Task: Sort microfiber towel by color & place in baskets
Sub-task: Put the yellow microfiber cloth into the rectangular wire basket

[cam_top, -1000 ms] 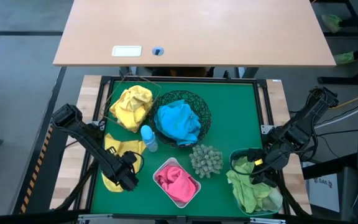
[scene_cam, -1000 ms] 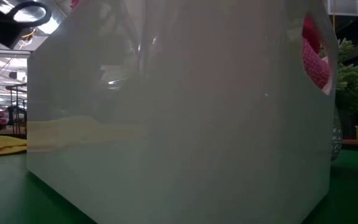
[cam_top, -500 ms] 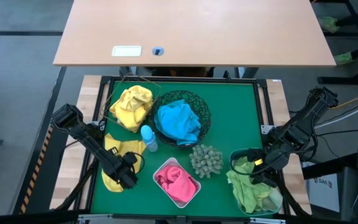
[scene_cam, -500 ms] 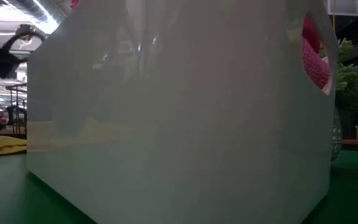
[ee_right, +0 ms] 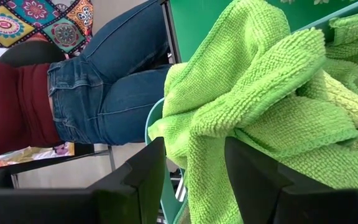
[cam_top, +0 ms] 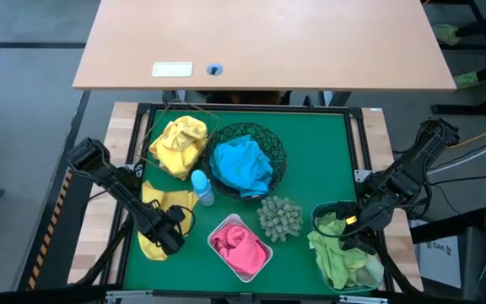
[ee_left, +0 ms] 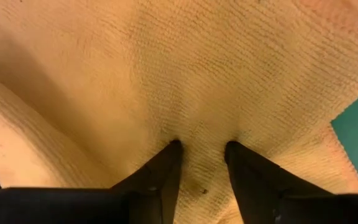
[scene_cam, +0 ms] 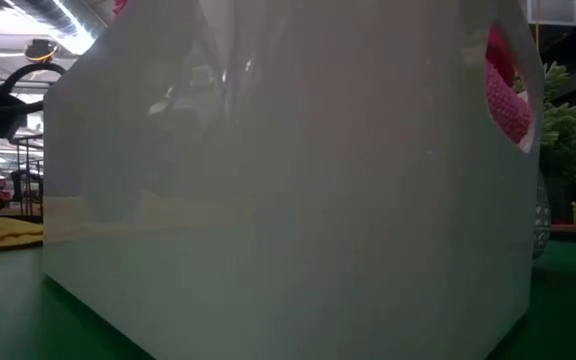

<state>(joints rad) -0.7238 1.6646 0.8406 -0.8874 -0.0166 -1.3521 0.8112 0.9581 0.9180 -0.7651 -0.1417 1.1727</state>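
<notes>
Yellow towel (cam_top: 152, 221) lies loose on the green mat at the table's left edge, the only cloth not yet in a basket. The left gripper (cam_top: 169, 238) sits directly on it. In the left wrist view the fingers (ee_left: 166, 163) press into the weave with a small ridge of cloth raised between them; the jaws stand part-way closed, around that fold but not visibly clamped, so a firm hold cannot be confirmed.

The towel's long axis runs from the near edge toward the table's far side. The wire basket (cam_top: 154, 123) lies along that same line, beyond the towel and beyond the blue bottle (cam_top: 201, 187) just beside it, and already holds another yellow towel (cam_top: 179, 143). The carry is judged to be a lift followed by a straight move away from the near edge. The left arm is much nearer; the right is across the table.

The right gripper (cam_top: 350, 230) rests over the blue tub (cam_top: 319, 215), jaws apart around a green towel (ee_right: 253, 93), not seen closed on it.
</notes>
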